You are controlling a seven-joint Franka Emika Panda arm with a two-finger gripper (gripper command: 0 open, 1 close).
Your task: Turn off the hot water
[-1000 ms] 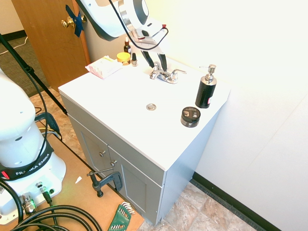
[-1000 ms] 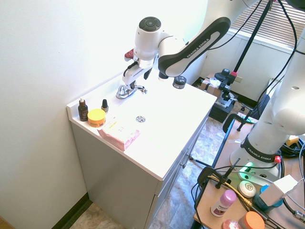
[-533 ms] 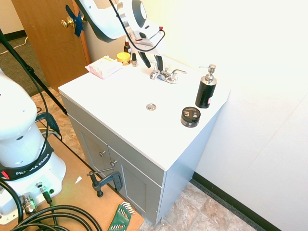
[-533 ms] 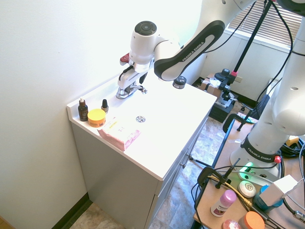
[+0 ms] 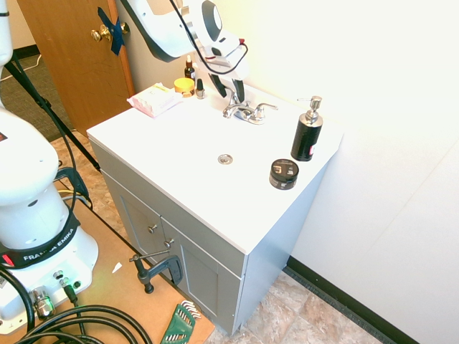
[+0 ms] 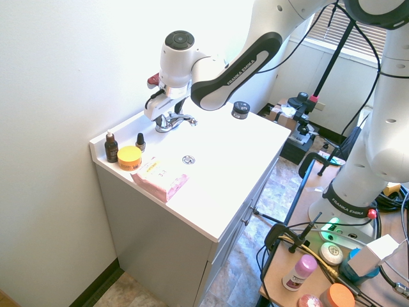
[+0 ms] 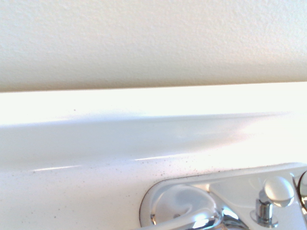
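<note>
Pale walls (image 5: 387, 165) meet a mottled floor (image 5: 272, 315), with a brown door (image 5: 75, 54) behind the grey cabinet (image 5: 208, 276); its white top (image 5: 186, 158) bears a round drain (image 5: 225, 159) and, near the back edge, the chrome faucet (image 5: 247, 113). In the first exterior view, the pump bottle (image 5: 307, 136) and black jar (image 5: 284, 173) stand right of the faucet; the pink-white packet (image 5: 154, 99), yellow jar (image 5: 184, 87) and two small bottles lie left; the gripper (image 5: 232, 97), fingers spread apart, points down at the faucet's left-hand hot lever (image 7: 196, 219); contact cannot be told.
</note>
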